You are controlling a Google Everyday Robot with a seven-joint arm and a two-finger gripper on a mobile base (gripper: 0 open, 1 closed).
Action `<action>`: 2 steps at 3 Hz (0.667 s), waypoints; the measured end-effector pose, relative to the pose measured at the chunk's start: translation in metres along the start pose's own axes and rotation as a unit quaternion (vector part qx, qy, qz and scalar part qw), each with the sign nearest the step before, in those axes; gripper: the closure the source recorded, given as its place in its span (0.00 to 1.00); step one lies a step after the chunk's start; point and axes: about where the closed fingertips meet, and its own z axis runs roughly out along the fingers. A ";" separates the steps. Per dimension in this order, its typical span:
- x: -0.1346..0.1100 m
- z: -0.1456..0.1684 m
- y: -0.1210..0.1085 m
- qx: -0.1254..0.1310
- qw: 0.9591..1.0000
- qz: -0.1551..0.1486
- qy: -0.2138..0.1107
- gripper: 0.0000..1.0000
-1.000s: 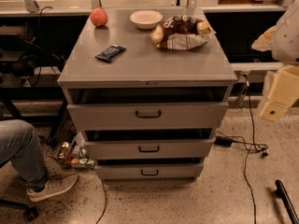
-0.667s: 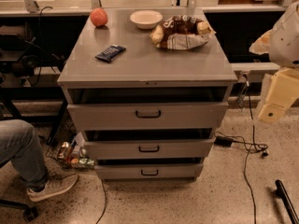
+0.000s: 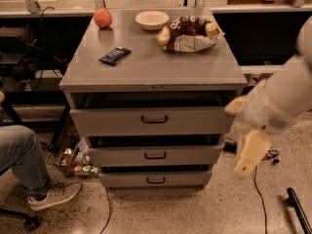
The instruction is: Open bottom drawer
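Note:
The grey cabinet point(image 3: 151, 72) has three drawer fronts stacked. The bottom drawer point(image 3: 126, 180) is the lowest and narrowest-looking front, with a small black bar handle point(image 3: 156, 180). A dark gap runs above it, and it sits about flush under the middle drawer point(image 3: 122, 156). The tallest top drawer point(image 3: 112, 122) is above that. My gripper point(image 3: 249, 155) hangs at the end of the cream arm point(image 3: 280, 99), to the right of the cabinet at about middle-drawer height, apart from the handles.
On the cabinet top lie an apple point(image 3: 103, 18), a white bowl point(image 3: 152, 19), a snack bag point(image 3: 187, 34) and a dark bar point(image 3: 115, 55). A person's leg and shoe point(image 3: 51, 195) are at the lower left. Cables point(image 3: 258, 189) run along the floor at the right.
My arm and gripper have swung down and left, closer to the cabinet's right side. The drawers have not moved.

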 end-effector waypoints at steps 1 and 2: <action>0.004 0.110 0.038 -0.099 0.993 0.017 -0.060 0.00; 0.013 0.135 0.055 -0.126 0.990 0.026 -0.058 0.00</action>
